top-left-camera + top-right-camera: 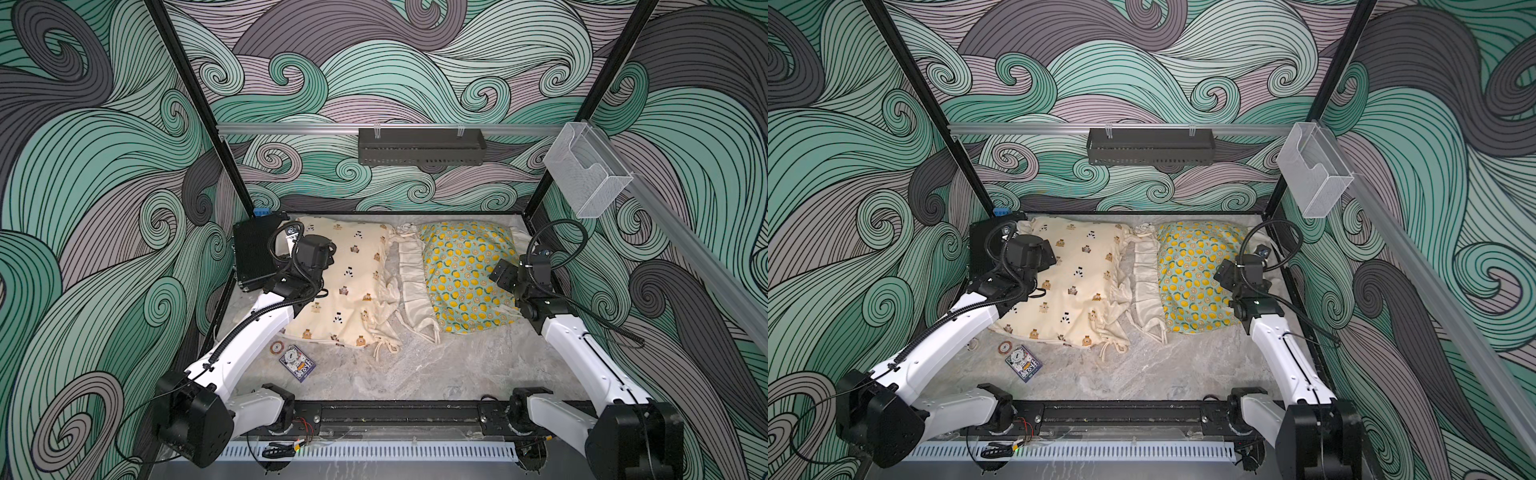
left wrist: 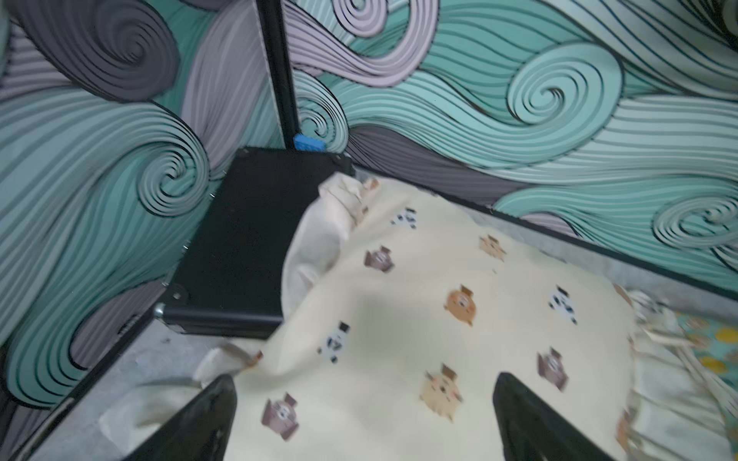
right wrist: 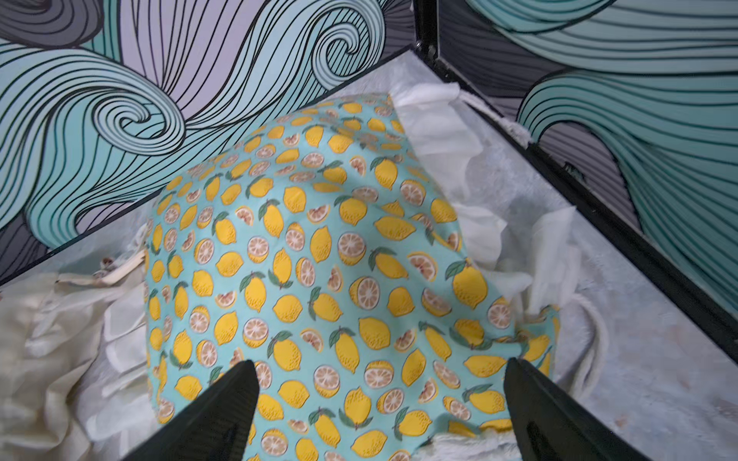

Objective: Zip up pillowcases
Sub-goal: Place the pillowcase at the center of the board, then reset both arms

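Bear-print pillowcase (image 1: 345, 282), lemon-print pillowcase (image 1: 461, 274): stuffed, side by side.

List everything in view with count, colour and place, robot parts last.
bear-print pillowcase: one, cream, far left
lemon-print pillowcase: one, teal and yellow with cream ruffle, far right
black case: one, black, far left corner, beside the bear-print pillowcase
blue block: one, blue, behind the black case
round chip: one, orange and white, near left
card pack: one, dark printed, beside the round chip
perforated tray: one, black, back rail
mesh holder: one, white, right rail
table: one, grey marbled
left gripper: one, black, open over the bear-print pillowcase
right gripper: one, black, open over the lemon-print pillowcase
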Robot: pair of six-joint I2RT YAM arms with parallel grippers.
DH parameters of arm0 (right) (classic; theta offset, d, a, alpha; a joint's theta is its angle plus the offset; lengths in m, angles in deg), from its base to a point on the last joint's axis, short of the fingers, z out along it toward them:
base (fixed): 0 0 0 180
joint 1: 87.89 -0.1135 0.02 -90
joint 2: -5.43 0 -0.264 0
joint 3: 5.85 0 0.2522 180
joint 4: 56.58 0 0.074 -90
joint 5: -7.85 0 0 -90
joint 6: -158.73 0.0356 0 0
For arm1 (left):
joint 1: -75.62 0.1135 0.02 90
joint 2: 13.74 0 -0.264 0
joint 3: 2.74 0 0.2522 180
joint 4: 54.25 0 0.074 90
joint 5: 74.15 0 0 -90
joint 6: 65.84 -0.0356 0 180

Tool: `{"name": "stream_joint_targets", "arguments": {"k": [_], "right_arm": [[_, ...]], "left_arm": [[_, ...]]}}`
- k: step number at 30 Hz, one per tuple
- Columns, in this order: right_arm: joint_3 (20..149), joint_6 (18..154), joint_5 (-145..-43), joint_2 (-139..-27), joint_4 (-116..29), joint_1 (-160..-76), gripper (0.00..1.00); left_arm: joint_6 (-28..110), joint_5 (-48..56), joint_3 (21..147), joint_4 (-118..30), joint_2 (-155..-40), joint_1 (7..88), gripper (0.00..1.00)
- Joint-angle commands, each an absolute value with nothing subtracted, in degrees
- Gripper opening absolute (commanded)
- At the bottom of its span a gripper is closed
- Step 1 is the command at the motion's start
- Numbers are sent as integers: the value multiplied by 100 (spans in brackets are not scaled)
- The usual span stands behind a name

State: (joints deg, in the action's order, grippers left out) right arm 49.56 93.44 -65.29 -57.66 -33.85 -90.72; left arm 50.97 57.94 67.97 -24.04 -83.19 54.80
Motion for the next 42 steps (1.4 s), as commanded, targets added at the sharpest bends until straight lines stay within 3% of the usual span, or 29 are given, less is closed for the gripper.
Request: {"name": "stream_joint_targets", "arguments": {"k": [1,8,11,17,22,28,30,42], "right_arm": [[4835,9020,-5844,-5981,-4149,-8924,99],[4184,8281,-5364,-6548,-5481,-8903,99],[3839,8061,-5180,-6812,-6138,-8903,99],[3501,7596,-6013,-7528,-7594,-8908,99],[3591,7042,-7106,-8045,-8093,-8951,99],[2736,6648,-7949,-8401,-10141,-8986,99],[3155,6652,-7813,-8216,-9004,-9031,99],[3127,6716,-7941,-8263,-9108,-8943,99]], "left_arm": [[4416,6875,6556,-3174,-8610,5887,99],[3910,6424,6022,-3537,-9016,6871,99],[3610,6080,5459,-4447,-9046,7011,99],[2891,5061,4473,-6222,-9186,7017,99],[2583,4079,4611,-6289,-9473,7146,99],[2544,3711,4142,-6960,-9571,7212,99],[2574,3931,4169,-7075,-9812,7203,99],[2977,3730,4466,-6762,-10088,7544,99]]}}
